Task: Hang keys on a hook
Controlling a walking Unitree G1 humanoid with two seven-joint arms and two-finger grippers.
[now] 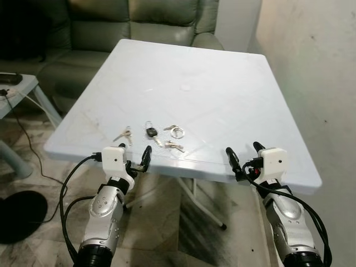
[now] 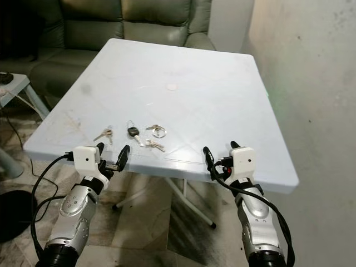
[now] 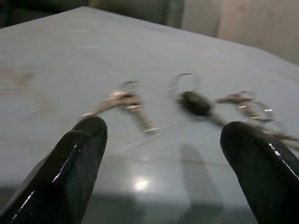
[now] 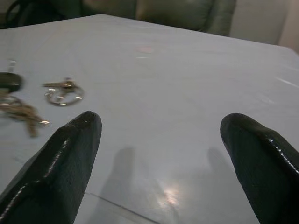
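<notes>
Keys near the front edge of the desk, an end effector on either side.
The pale square plastic desk [image 1: 222, 94] carries four key bunches in a loose row by its near edge: small metal keys [image 1: 124, 134] leftmost; black-headed key on a ring [image 1: 151, 132] next; ringed metal keys [image 1: 176, 130] right of it; loose metal keys [image 1: 174, 146] just before those; left end effector [image 1: 133, 158] and right end effector [image 1: 245, 157] sit at the near edge, fingers spread; grey-green leather sofa [image 1: 133, 22] stands behind the desk.
</notes>
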